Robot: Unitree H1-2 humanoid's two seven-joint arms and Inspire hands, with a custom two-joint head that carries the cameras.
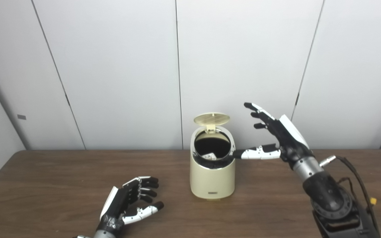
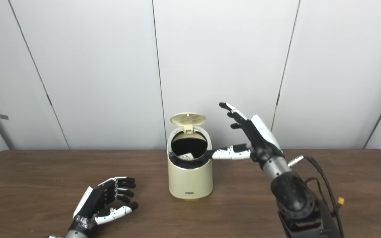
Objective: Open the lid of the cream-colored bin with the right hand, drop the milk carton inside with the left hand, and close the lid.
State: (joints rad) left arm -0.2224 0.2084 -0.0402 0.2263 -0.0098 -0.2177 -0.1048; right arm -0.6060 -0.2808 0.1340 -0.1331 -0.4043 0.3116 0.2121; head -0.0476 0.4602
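Lid point(image 1: 211, 118) of the cream-colored bin point(image 1: 212, 178) stands open. It tips up and back from its hinge at the far side of the bin's mouth, just above the middle of the frame. The bin sits on the brown table point(image 1: 45, 178), a little right of the middle.

Down inside the dark mouth you can see a small white thing with print on it. That looks like the milk carton point(image 1: 209, 155), already in the bin. Only a bit of it shows, so I cannot be fully sure.

The right hand point(image 1: 276, 135) is up in the air in the right half of the frame, just beside the bin. Its fingers point(image 1: 258, 115) are spread wide and hold nothing. They point up and toward the left, at about the same height as the lid. Its thumb point(image 1: 253, 153) reaches left, and its tip is right at the bin's rim; I cannot tell if it touches. The lid is to the left of these fingers, close by.

The left hand point(image 1: 129, 201) lies low on the table at the lower left of the frame, well apart from the bin. Its fingers are loosely curled and apart, and it holds nothing.

I think the step left is closing the lid. The right hand is much nearer to it. It would need to go left, over the top of the lid, and push it forward and down onto the mouth.
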